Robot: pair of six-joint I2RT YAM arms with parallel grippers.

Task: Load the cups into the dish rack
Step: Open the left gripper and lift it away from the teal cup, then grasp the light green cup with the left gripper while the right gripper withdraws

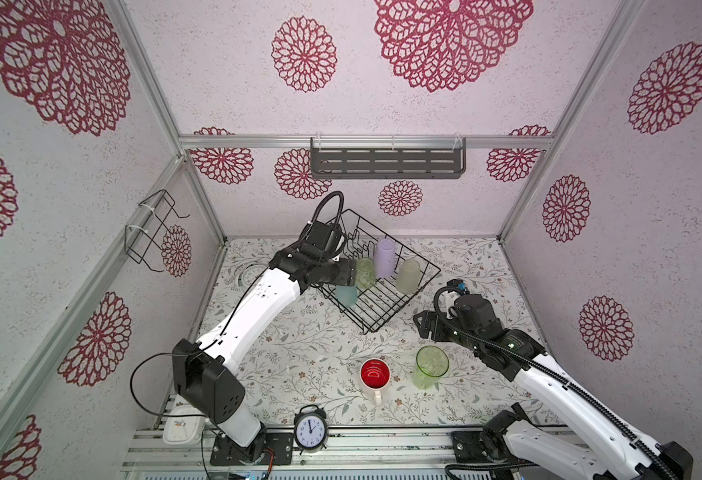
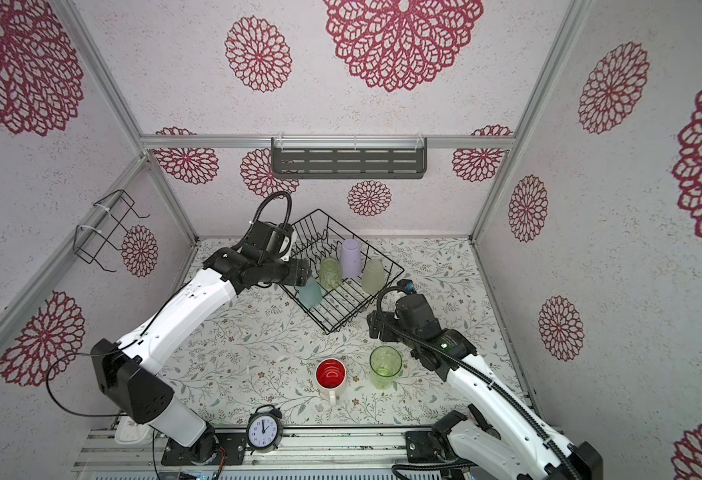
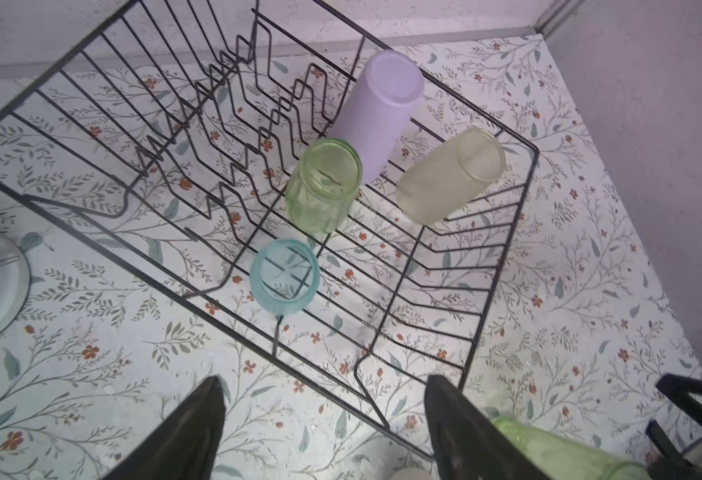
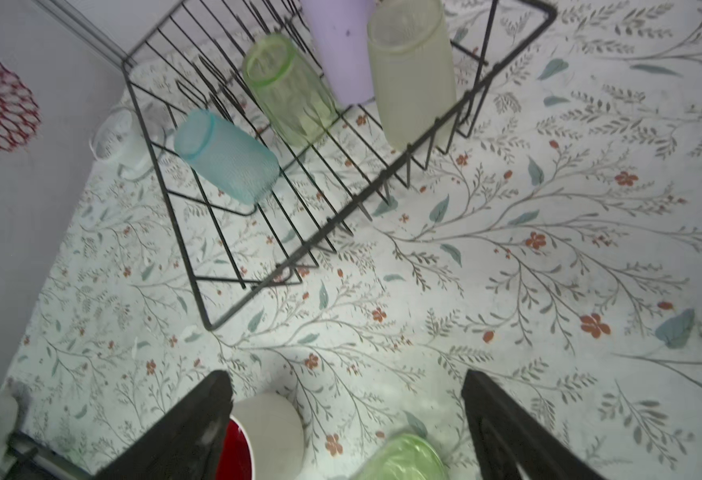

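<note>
left gripper and right gripper spread wide, empty; loose green cup near right

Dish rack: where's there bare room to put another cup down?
The rack's near corner, bordered by the blue cup and yellowish cup, is bare. Its middle is crowded: green cup and lilac cup stand close together.

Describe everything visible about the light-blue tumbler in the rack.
The light-blue tumbler looks like translucent, frosted plastic, with a finely textured wall and a thicker ring at its upper end. It stands on end on the floor wires of the dish rack, near one edge, with nothing gripping it.
</note>
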